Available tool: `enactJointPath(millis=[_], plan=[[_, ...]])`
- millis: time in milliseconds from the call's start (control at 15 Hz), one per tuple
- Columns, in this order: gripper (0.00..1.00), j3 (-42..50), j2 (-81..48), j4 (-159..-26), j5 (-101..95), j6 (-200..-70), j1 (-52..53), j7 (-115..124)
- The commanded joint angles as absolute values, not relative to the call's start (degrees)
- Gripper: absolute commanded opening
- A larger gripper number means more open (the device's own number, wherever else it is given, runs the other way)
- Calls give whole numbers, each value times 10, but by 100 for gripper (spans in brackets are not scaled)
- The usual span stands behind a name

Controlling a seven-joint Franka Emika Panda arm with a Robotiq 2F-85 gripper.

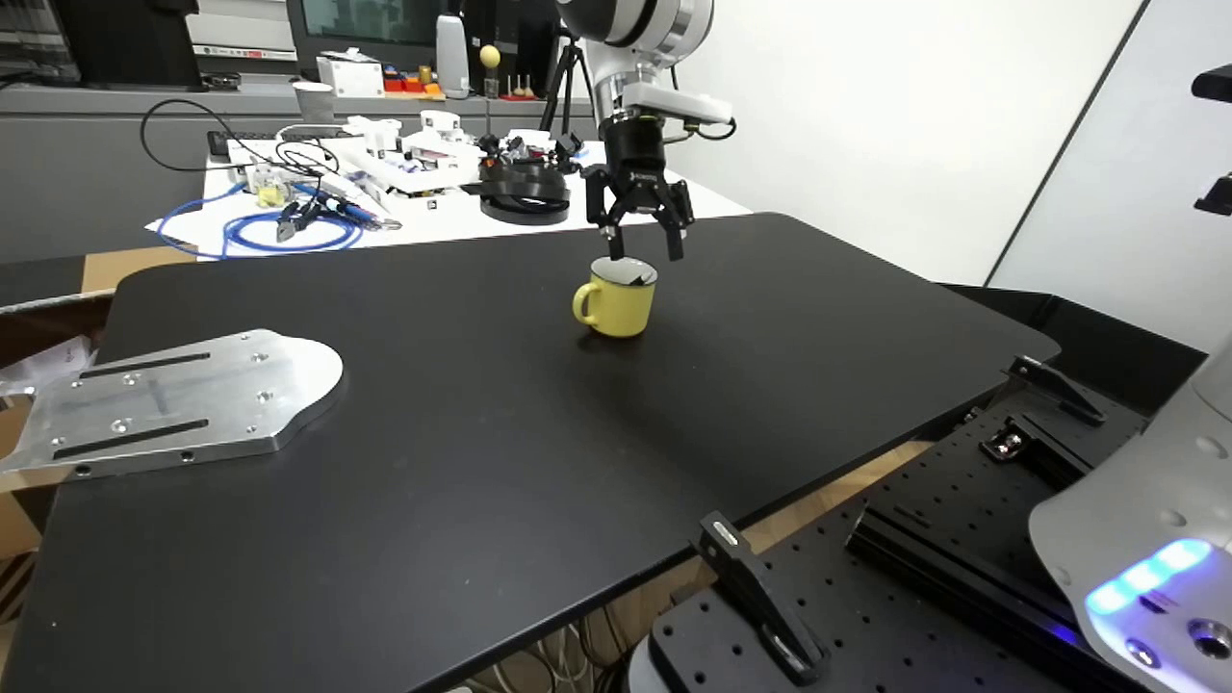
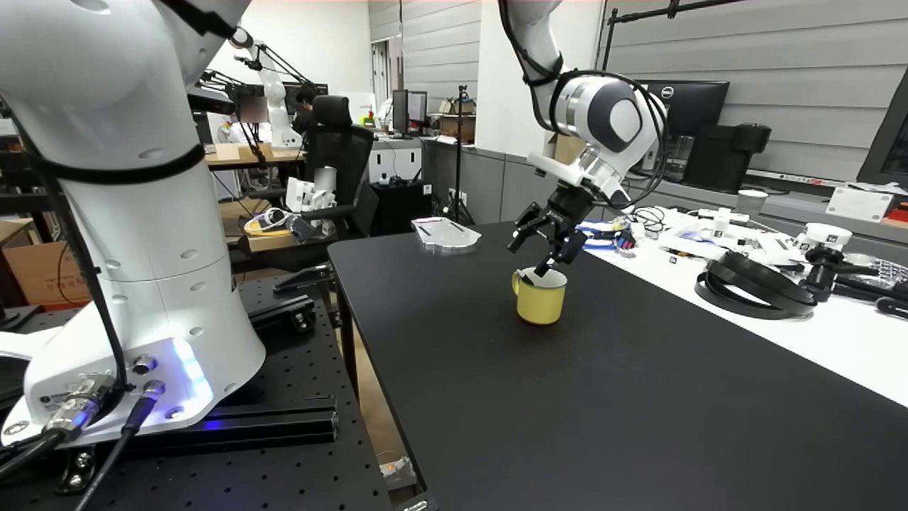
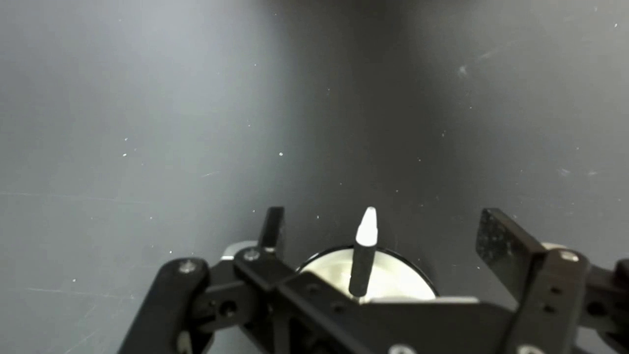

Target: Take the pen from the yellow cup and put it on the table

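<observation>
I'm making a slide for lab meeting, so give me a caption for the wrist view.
Open pincer framing a black-and-white pen in a pale-lined cup on the black table.

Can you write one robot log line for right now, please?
Yellow cup: upright on table | Pen: in cup, not gripped | Gripper: open, near cup | Status: pen not out yet

From farther back, both exterior views slant across the table (image 1: 433, 539); the wrist view looks closely down.
</observation>
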State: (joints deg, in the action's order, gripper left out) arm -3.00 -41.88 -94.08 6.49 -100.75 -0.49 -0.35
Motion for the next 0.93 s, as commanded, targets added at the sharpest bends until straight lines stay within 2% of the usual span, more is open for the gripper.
enactJointPath(millis=[0,733,800,867], plan=[[100,-25,-395,-974,78,-1021,-8,-3],[100,-25,-391,-992,80,-1056,-8,-5],[75,-26,-390,-994,81,-1062,-8,-6],[74,-26,-389,-997,80,-1068,-7,-7]])
